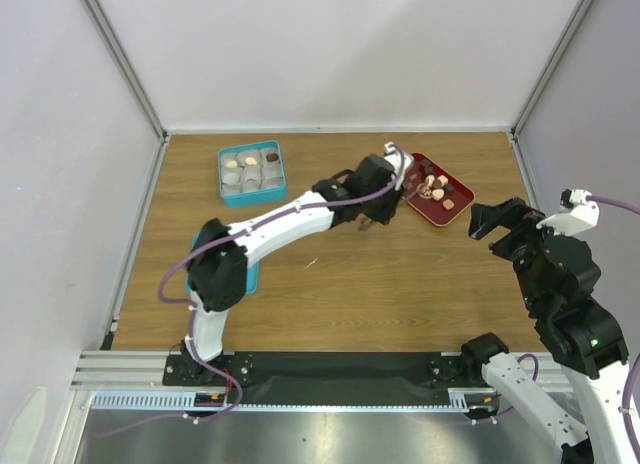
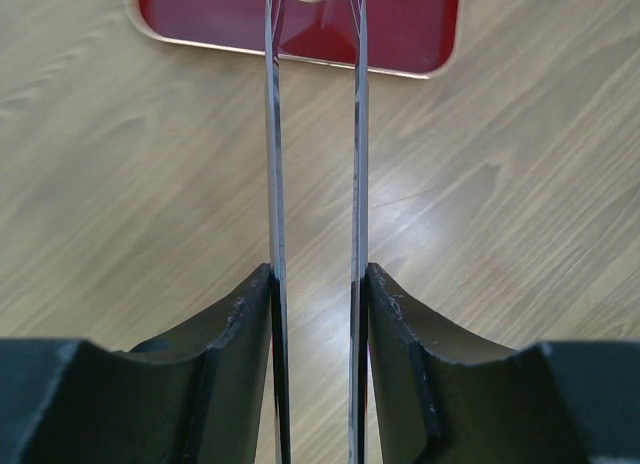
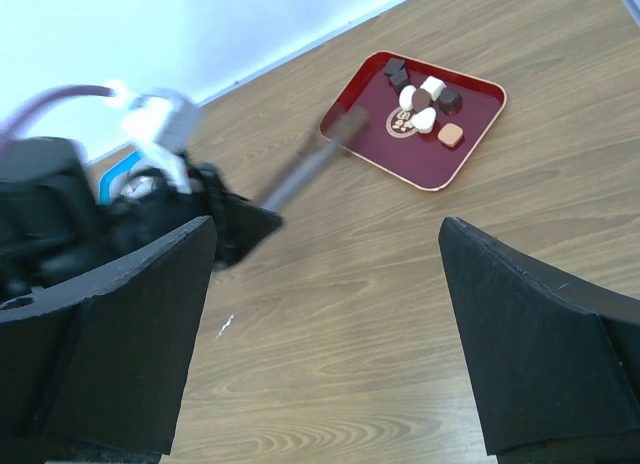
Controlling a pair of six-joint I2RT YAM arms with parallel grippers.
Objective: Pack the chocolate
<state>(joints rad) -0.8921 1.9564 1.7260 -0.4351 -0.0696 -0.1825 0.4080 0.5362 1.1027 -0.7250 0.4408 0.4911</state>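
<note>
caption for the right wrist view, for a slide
Left gripper holds tongs at the red tray of chocolates on the table.

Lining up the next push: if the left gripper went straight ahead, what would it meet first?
The left gripper holds tongs with tips over the red tray; those would probably meet the chocolates first, depth unclear.

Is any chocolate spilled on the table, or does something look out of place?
Nothing stands out. The chocolates lie inside the red tray or the blue box; none is on the table.
</note>
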